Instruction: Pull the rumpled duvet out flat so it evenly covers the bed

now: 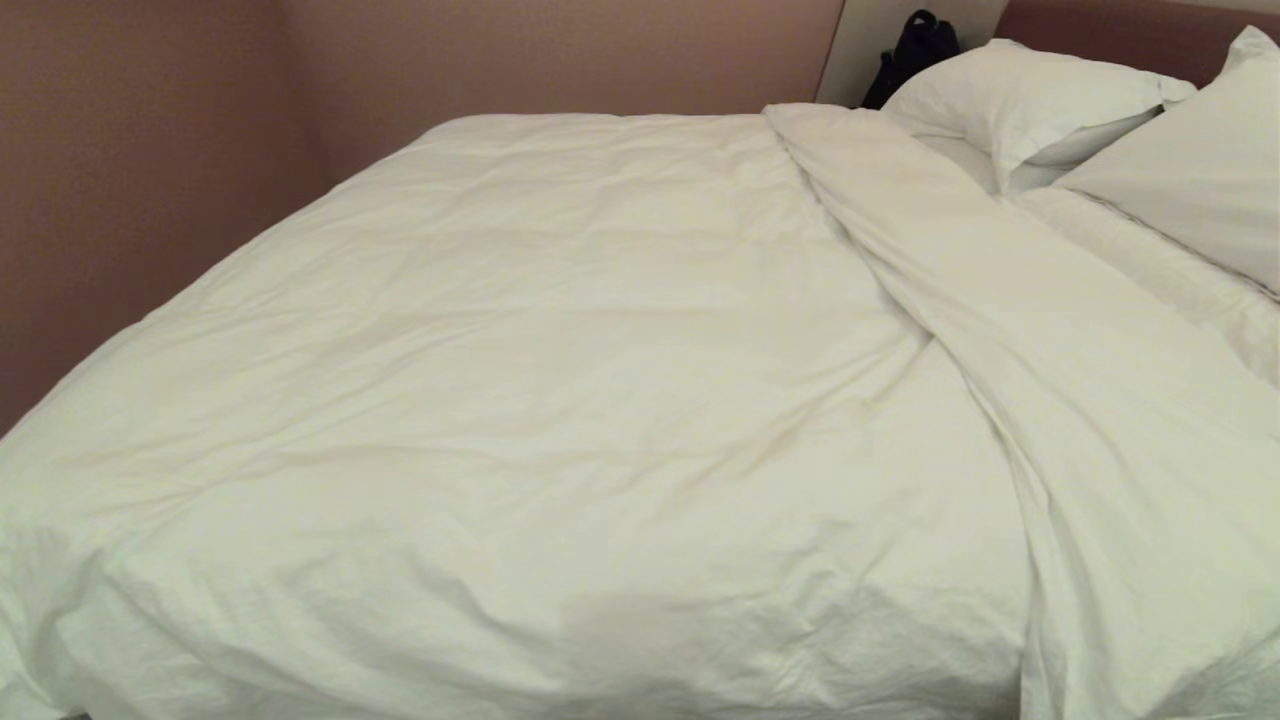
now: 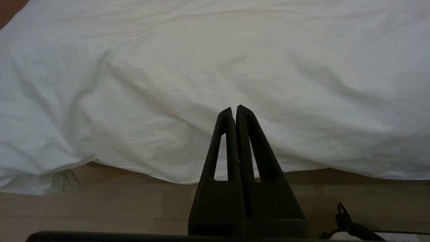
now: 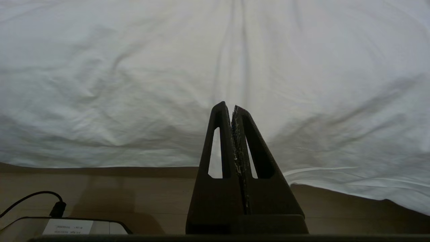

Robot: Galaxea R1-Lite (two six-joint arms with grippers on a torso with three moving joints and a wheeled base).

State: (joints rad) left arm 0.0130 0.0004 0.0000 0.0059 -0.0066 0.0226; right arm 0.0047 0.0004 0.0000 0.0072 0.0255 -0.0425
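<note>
Head view, duvet point(image 1: 560, 400): white, puffy, softly creased; spread over most of the bed point(image 1: 1150, 250), one long fold turned back diagonally near the pillows point(image 1: 1040, 100).
Left claw point(image 2: 235, 111): mine, shut, empty, facing the hanging hem.
Right claw point(image 3: 230, 107): mine, shut, empty.
Advice: open first, pinch the folded edge deep, draw it headward steadily and evenly.

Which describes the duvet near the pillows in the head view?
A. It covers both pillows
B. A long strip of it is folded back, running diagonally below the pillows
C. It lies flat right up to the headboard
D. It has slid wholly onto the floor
B: the duvet has a folded-over band crossing diagonally, and both pillows lie uncovered beyond it at the head of the bed.
</note>
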